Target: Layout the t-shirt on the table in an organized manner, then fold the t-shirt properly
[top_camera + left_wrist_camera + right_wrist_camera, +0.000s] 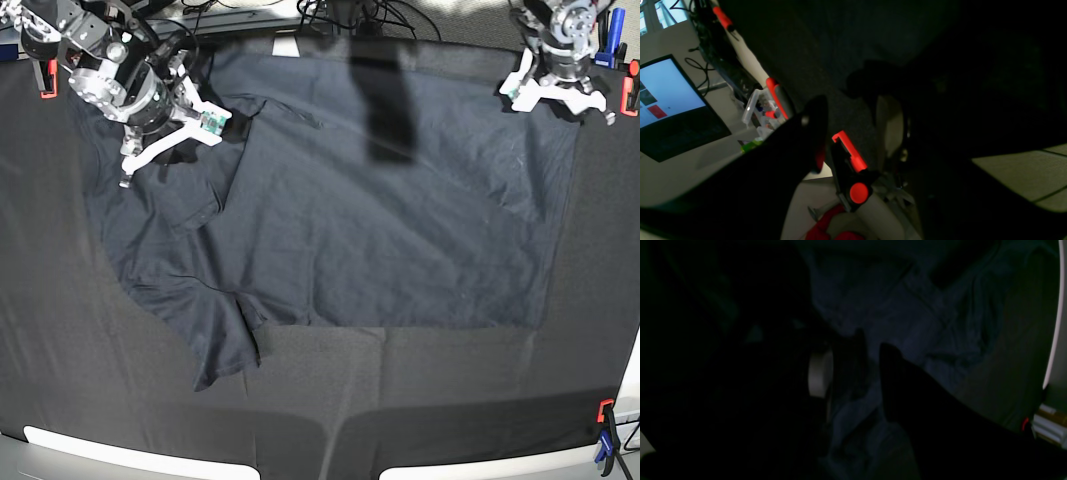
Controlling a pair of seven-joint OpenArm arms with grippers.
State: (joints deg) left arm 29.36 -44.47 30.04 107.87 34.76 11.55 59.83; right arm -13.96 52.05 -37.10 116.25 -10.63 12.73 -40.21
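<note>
The thin dark slate-grey short-sleeved t-shirt [380, 230] lay spread over the middle of the wide worktop covered with matte black cloth [420, 400]. Its main part was rather flat, but the side near the right arm was still wrinkled, with one sleeve folded and pointing to the front edge. The right hand [172, 135] stood above this wrinkled edge of the shirt with its white fingers [150, 152] apart, and nothing was between them. The left hand [556, 95] was at the opposite far corner of the shirt, its fingers also spread and empty; I could not tell if it touched the fabric. A red clamp [605, 410] gripped the cloth at the worktop's front corner.
</note>
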